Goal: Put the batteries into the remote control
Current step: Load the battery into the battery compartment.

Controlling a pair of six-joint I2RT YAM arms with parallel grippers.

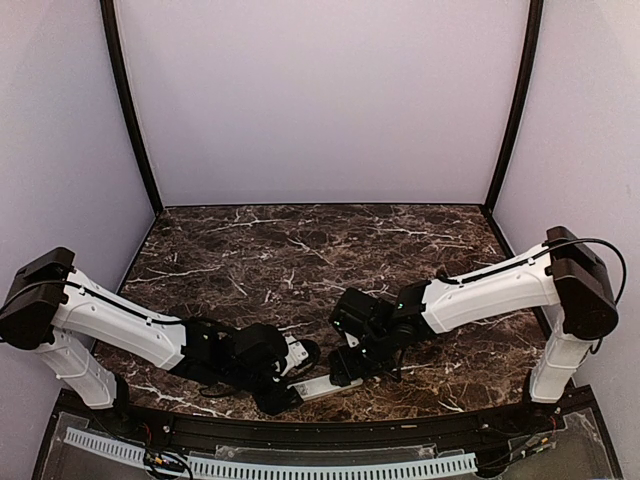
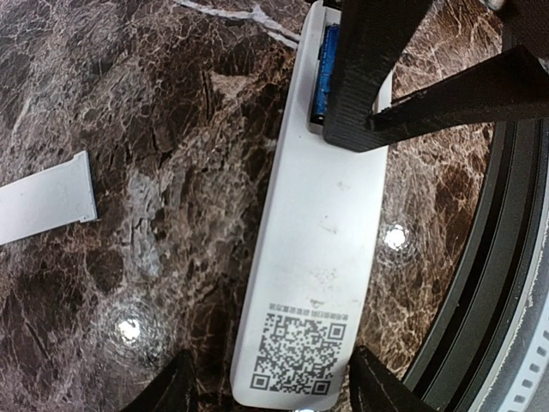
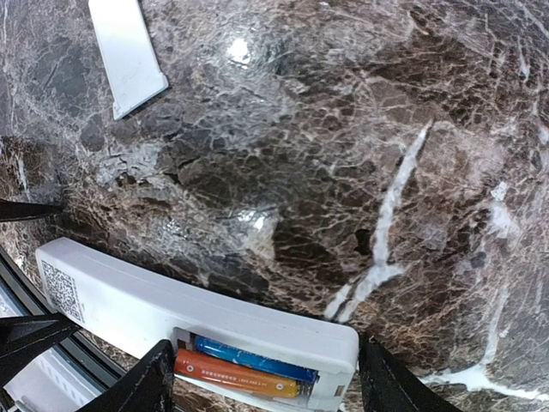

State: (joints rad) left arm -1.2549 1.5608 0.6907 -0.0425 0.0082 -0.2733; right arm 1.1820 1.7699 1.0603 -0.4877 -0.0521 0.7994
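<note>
Both batteries [image 3: 236, 373] look seated in the remote control [image 3: 129, 309], lying face-down low in the frame on the bench [image 3: 343, 129], with left gripper [image 2: 270, 390] and right gripper [image 3: 266, 382] jaws spread around it gripping nothing, so I'd press them flush before fetching the cover [image 3: 129, 51].

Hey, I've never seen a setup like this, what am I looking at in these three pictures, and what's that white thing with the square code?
These are two robot arms bolted to a marble-patterned table. One picture looks down from above; the other two come from a camera on each wrist. The white thing is a remote control lying face down, its battery slot open, with a blue battery and an orange battery inside. The loose white strip is probably its cover. The left gripper straddles the coded end, the right gripper the slot end; both look open, gripping nothing.
</note>
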